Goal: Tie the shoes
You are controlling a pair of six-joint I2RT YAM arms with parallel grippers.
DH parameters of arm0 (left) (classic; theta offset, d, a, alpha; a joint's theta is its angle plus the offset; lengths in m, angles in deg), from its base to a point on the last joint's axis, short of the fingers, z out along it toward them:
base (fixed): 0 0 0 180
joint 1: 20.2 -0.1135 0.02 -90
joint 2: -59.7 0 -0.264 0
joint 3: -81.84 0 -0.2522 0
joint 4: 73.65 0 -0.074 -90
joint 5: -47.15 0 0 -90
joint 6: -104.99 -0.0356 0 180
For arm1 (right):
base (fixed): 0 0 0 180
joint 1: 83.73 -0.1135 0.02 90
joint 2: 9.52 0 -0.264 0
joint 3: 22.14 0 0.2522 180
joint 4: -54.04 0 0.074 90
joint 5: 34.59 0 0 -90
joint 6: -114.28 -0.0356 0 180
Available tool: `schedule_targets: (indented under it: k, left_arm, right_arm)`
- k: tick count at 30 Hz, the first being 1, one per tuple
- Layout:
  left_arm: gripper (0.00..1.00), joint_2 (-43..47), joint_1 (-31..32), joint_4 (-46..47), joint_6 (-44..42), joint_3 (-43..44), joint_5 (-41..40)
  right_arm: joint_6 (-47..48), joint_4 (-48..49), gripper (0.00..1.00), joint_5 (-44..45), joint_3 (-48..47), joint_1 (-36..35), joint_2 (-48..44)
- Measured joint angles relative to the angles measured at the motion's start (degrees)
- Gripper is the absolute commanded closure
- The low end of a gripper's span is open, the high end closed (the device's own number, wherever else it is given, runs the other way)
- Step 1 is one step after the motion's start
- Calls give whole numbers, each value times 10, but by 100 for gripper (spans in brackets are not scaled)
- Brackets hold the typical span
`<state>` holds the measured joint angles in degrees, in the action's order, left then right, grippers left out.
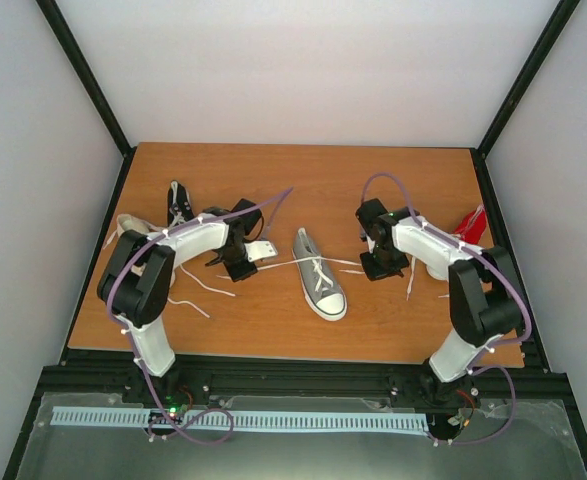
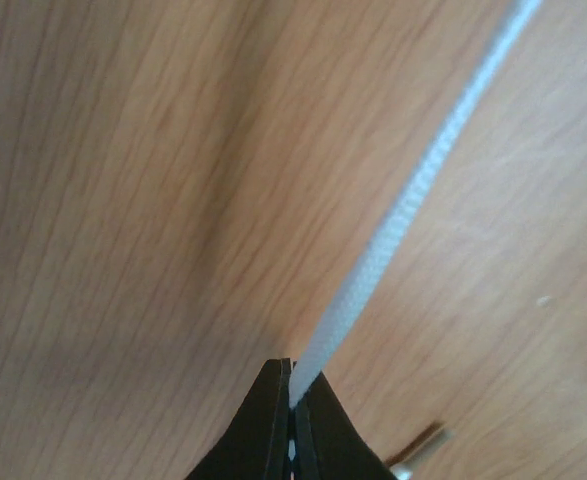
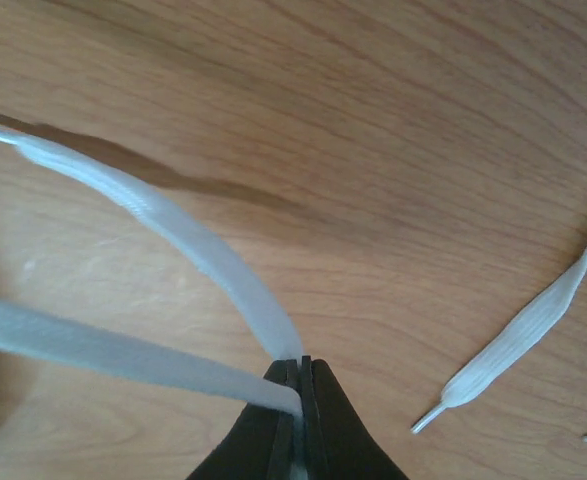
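Note:
The grey shoe (image 1: 319, 277) with white toe cap lies mid-table, toe toward me, its white laces spread out to both sides. My left gripper (image 1: 245, 256) is left of the shoe and shut on one white lace (image 2: 393, 220), which runs up and right from the fingertips (image 2: 295, 375). My right gripper (image 1: 378, 262) is right of the shoe and shut on a folded loop of white lace (image 3: 203, 255), two strands leaving to the left. A black shoe (image 1: 179, 203) lies back left, a cream shoe (image 1: 125, 228) partly hidden by the left arm, a red shoe (image 1: 470, 222) at the right edge.
A loose white lace end with its tip (image 3: 518, 335) lies on the wood at the right in the right wrist view. More loose laces (image 1: 198, 285) trail on the table by the left arm. The table's front edge (image 1: 293, 355) is near the arm bases.

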<state>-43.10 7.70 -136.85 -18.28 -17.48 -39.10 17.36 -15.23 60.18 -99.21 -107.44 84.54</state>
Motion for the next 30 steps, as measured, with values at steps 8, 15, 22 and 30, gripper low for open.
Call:
schedule_targets:
  k: [8,15,22,30]
  left_arm:
    - [99,-1,-23,18,-5,-19,-50]
    - [99,-9,-27,32,-6,-10,-57]
    - [99,-12,37,33,3,20,-27]
    - [99,-79,112,49,29,72,26]
  right_arm:
    - [-2,31,97,34,10,20,32]
    - [-1,53,97,-5,22,22,32]
    - [-10,142,97,-200,78,-3,9]
    - [-57,241,97,-300,131,-31,4]
